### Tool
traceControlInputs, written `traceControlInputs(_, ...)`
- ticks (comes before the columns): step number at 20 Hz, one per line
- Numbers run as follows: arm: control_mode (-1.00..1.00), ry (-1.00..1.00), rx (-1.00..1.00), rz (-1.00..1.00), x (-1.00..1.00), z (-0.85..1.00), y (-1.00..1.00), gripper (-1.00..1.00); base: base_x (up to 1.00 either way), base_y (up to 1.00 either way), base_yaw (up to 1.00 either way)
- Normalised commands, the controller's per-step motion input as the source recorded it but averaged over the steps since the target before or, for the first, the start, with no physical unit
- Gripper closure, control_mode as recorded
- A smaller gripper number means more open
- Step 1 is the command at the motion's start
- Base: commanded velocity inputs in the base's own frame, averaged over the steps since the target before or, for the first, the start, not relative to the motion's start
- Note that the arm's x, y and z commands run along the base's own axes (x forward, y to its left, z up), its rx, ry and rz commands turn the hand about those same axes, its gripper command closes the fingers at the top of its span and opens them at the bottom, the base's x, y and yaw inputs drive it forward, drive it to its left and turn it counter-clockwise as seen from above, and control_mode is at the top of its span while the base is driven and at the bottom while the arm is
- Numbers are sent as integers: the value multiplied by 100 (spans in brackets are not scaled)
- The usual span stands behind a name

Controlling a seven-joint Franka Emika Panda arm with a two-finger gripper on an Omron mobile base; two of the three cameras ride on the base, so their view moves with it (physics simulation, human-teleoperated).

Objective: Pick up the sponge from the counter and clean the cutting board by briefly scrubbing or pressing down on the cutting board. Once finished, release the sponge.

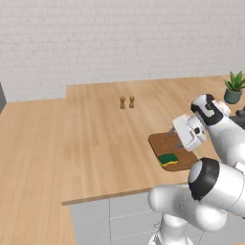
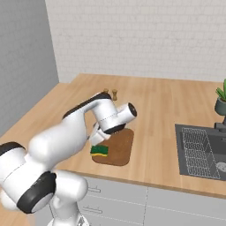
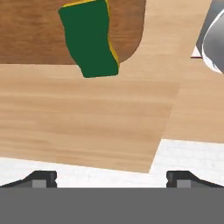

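My claw [image 3: 111,177] sits nearest, fingertips [image 3: 41,178] spread fully apart, holding nothing and touching nothing. Landmark: the cutting board [image 1: 168,144]. The sponge [image 3: 89,37] lies green side up on the board's front corner, one end overhanging the rim toward the counter [image 1: 95,139]. Judged risk: withdrawing low could clip the sponge and knock it off the board.
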Motion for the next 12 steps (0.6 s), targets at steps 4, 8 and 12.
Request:
traceControlInputs(4,-100,-33,4,3,-51,100,18,-100,0,0,0)
traceControlInputs(8,-100,-40,4,10,-51,100,26,-100,0,0,0)
traceControlInputs(12,-100,-28,0,16,-43,100,10,-100,0,0,0)
